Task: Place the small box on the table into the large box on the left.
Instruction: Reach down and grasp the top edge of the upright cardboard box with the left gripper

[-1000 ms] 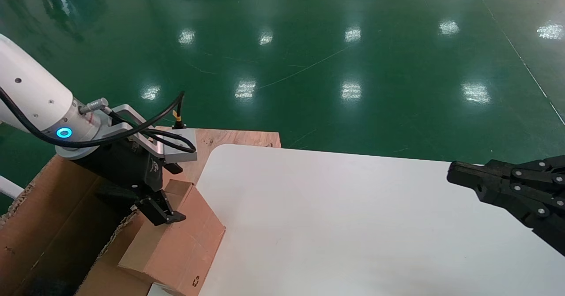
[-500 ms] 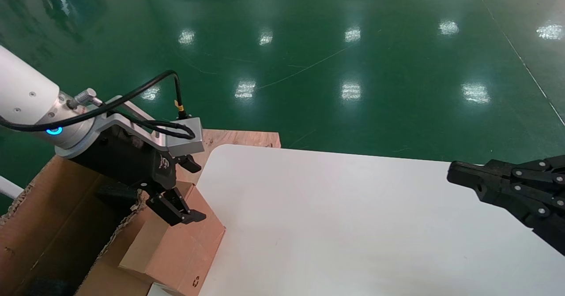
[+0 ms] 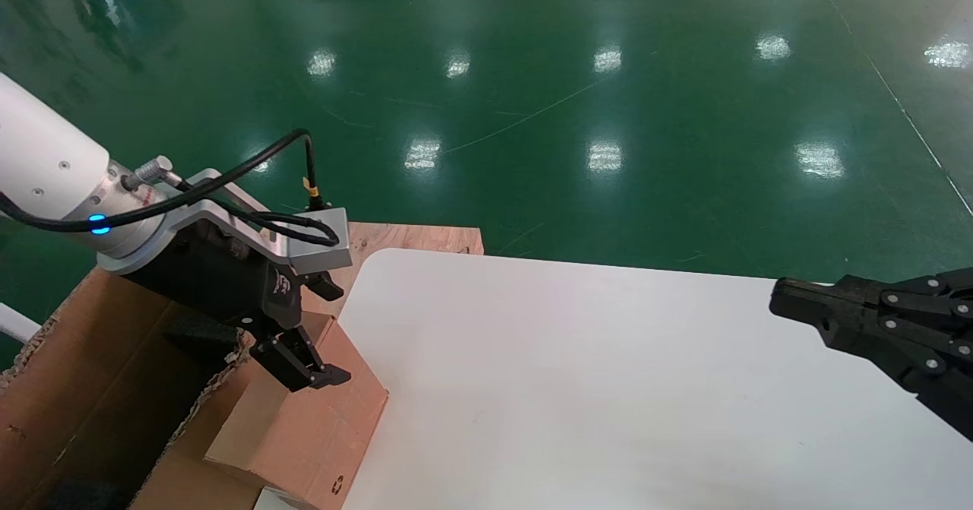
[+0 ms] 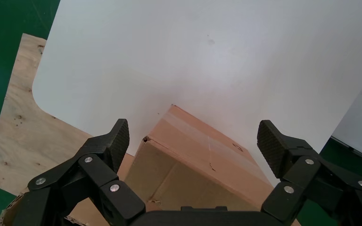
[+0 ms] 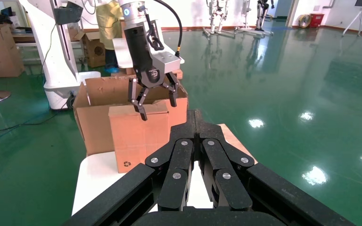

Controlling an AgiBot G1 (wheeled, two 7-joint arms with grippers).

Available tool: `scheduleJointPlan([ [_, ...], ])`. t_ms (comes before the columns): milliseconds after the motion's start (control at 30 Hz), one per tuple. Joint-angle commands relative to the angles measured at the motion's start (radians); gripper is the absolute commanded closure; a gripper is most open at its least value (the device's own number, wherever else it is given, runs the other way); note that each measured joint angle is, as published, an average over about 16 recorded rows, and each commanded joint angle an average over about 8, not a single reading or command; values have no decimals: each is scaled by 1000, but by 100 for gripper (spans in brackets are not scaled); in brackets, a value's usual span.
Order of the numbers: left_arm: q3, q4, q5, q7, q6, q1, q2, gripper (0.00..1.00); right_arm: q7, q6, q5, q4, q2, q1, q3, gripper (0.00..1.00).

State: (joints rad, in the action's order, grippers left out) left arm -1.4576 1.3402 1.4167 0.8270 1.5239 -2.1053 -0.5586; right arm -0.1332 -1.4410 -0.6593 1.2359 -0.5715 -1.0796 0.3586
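The small box (image 3: 304, 426) is a plain brown carton with a recycling mark. It stands at the left edge of the white table (image 3: 608, 388), against the ragged wall of the large box (image 3: 83, 373). My left gripper (image 3: 319, 333) is open just above the small box's top end, with one finger on each side and neither pressing on it. In the left wrist view the small box (image 4: 202, 165) lies between the spread fingers (image 4: 118, 141) of that gripper (image 4: 194, 141). My right gripper (image 3: 790, 305) is shut and empty over the table's right side. The right wrist view shows the small box (image 5: 136, 136) too.
A pale wooden board (image 3: 410, 238) lies behind the table's rounded corner. Glossy green floor surrounds the table. The right wrist view shows my right gripper (image 5: 197, 117), the large box (image 5: 94, 117), my left gripper (image 5: 153, 101), and other cartons and robot stands far behind.
My left gripper has shifted a little to the right over the small box's top. The small box and the right arm have not moved.
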Motion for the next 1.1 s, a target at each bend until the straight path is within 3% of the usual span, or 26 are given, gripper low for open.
scheduleJointPlan([
  [33, 1, -1, -2, -4, 1, 1, 0, 0, 0, 0, 0, 0, 0, 0, 0, 100],
  [233, -22, -19, 49, 57, 3, -4, -28, 0, 0, 0, 0, 0, 0, 0, 0, 100],
  [600, -89, -28, 188, 350, 33, -36, -117, 0, 0, 0, 0, 0, 0, 0, 0, 100],
  [1100, -219, -28, 113, 425, 54, -59, -124, 0, 0, 0, 0, 0, 0, 0, 0, 100],
])
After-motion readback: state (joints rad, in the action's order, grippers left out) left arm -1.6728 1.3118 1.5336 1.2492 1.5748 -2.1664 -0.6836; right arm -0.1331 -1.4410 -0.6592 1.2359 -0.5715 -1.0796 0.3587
